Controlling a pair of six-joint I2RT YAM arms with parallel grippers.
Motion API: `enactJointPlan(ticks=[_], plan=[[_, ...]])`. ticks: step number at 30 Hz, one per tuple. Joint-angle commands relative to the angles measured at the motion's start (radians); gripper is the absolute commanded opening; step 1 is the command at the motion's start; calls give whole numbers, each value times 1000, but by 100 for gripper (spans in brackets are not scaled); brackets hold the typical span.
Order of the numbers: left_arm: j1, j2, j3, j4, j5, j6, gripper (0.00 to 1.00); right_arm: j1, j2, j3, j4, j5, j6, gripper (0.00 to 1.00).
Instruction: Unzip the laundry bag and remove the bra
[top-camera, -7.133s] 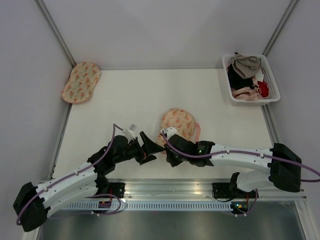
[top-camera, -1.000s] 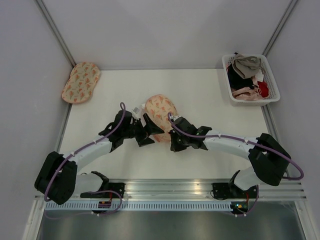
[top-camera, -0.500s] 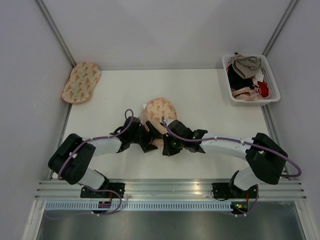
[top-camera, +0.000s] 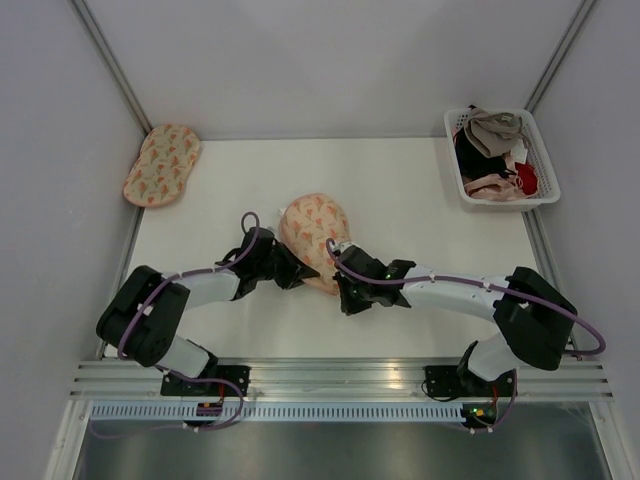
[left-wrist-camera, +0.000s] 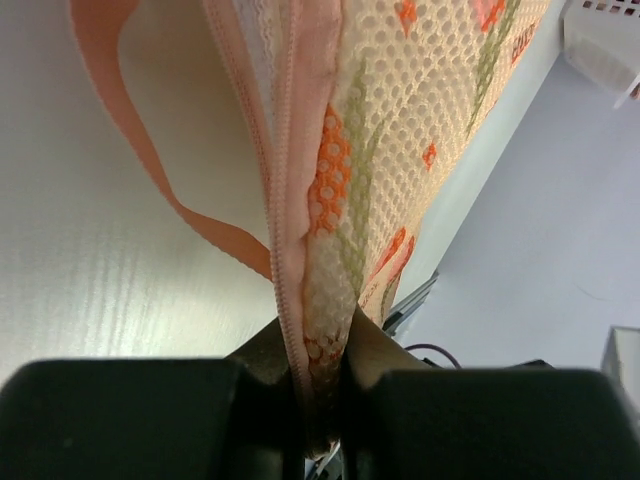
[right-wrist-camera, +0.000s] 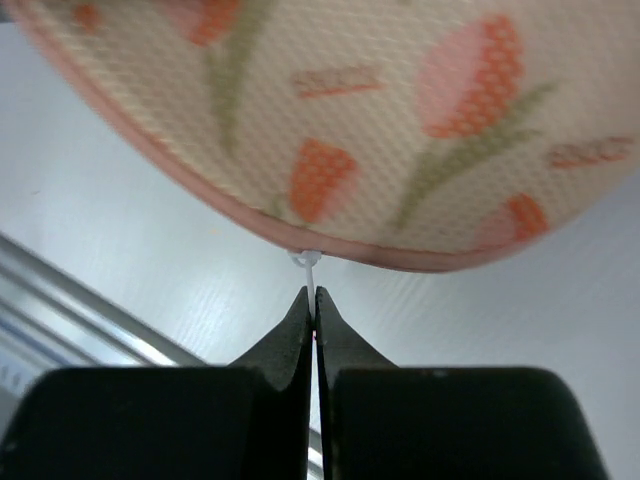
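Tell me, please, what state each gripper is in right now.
Left gripper: shut on the laundry bag.
Right gripper: shut on its white zip pull.

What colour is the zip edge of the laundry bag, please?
Pink; the zip edge of the laundry bag shows best in the left wrist view.

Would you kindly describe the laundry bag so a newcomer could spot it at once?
On the white table, look front and centre. The laundry bag is the oval cream pouch with orange print, gripped by the left hand and, at its white zip pull, the right hand; its twin lies alone, far left.
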Motion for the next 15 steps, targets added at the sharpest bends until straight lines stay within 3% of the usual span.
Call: enactJointPlan(ticks=[1,8,15], plan=[[27,-37,42,-13,19,72,6,-2,36,8,-170,179,14,0],[30,32,113,-99,183,274,2,-103,58,2,-233,376,42,0],[6,133,194,-200,409,481,2,-174,162,118,-242,509,-58,0]])
